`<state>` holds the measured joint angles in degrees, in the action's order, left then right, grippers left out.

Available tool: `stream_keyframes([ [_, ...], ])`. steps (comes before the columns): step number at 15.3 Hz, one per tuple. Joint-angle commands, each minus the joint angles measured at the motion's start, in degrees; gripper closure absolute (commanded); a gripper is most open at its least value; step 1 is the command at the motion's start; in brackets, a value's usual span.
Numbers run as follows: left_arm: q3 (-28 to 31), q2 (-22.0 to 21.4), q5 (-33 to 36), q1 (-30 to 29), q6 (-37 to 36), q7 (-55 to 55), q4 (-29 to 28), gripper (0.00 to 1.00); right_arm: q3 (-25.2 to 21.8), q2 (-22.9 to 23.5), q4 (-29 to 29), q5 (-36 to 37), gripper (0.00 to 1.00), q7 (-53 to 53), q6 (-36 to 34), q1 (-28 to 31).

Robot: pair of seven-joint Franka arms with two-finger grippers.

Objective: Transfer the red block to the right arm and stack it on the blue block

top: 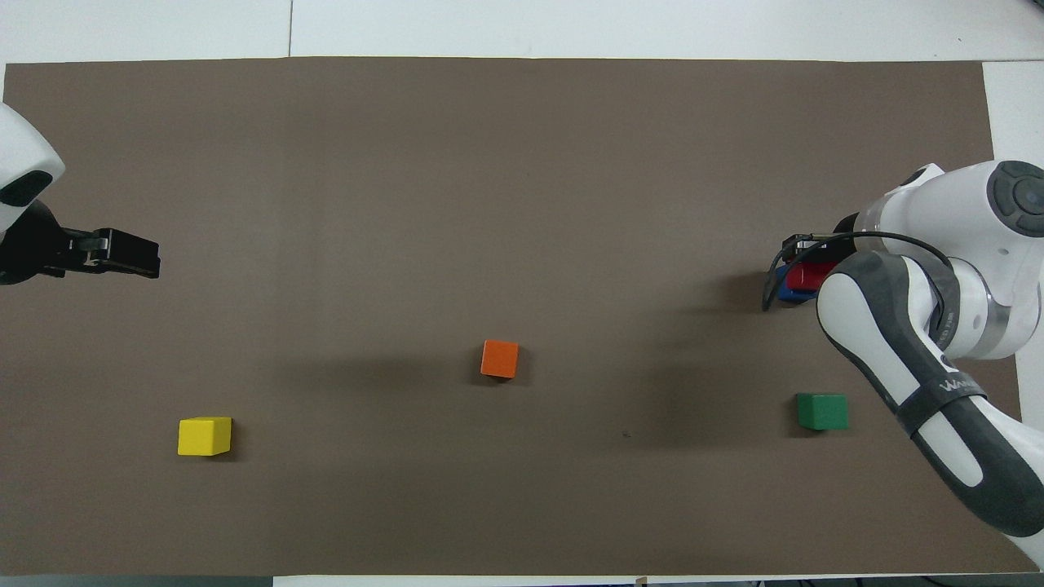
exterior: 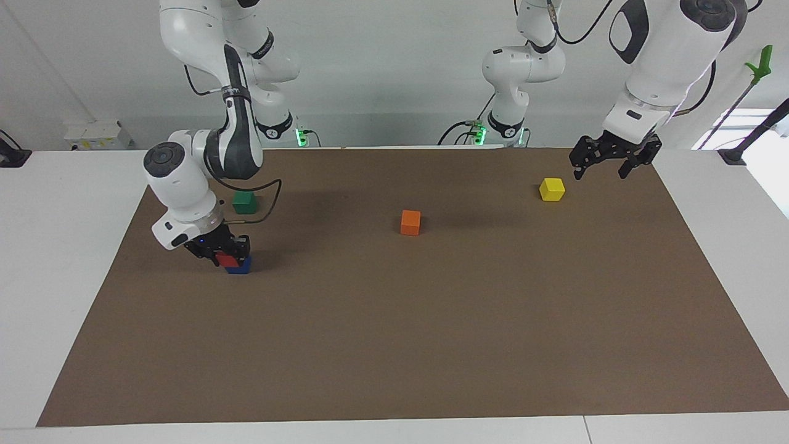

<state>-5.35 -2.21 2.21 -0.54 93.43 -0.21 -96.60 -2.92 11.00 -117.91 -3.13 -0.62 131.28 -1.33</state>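
Observation:
The red block sits on top of the blue block at the right arm's end of the mat. My right gripper reaches down over the pair and is shut on the red block. In the overhead view the red block and a corner of the blue block show beside the right arm's wrist, which hides most of the right gripper. My left gripper is open and empty, raised over the brown mat at the left arm's end; it also shows in the overhead view.
A green block lies nearer to the robots than the stack. An orange block lies mid-mat. A yellow block lies at the left arm's end. The brown mat covers the table.

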Motion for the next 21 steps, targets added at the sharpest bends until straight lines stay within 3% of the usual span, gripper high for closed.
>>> stream_keyframes([
  [1, -0.36, -0.43, 0.69, -0.61, -0.18, 0.3, -0.17, 0.0, 0.46, -0.45, -0.83, -0.83, 1.0, 0.88, 0.38, 0.98],
  [3, -0.45, -0.43, 0.69, -0.52, -0.27, 0.39, -0.17, 0.0, 0.46, -0.62, -1.35, -0.83, 1.0, 1.67, 0.46, 1.68],
  [6, -0.36, -0.43, 0.69, -0.61, -0.18, 0.3, -0.17, 0.0, 0.46, -0.62, -1.36, -1.0, 0.16, 1.5, 0.64, 1.77],
  [7, -0.36, -0.43, 0.69, -0.61, -0.18, 0.3, -0.17, 0.0, 0.46, -0.62, -1.36, -1.0, 0.03, 1.5, 0.64, 1.77],
  [13, -0.36, -0.43, 0.69, -0.61, -0.27, 0.3, -0.17, 0.0, 0.46, -0.97, -0.13, -1.0, 0.0, 1.58, -0.32, 1.86],
  [18, -0.45, -0.43, 0.69, -0.52, -0.18, 0.3, -0.17, 0.0, -0.33, -4.22, 9.88, -0.83, 0.0, 9.39, -14.63, 2.21],
  [21, -0.45, -0.43, 0.69, -0.61, -0.18, 0.3, -0.17, 0.0, -0.33, -8.26, 10.42, -0.83, 0.0, 11.87, -15.88, 3.18],
])
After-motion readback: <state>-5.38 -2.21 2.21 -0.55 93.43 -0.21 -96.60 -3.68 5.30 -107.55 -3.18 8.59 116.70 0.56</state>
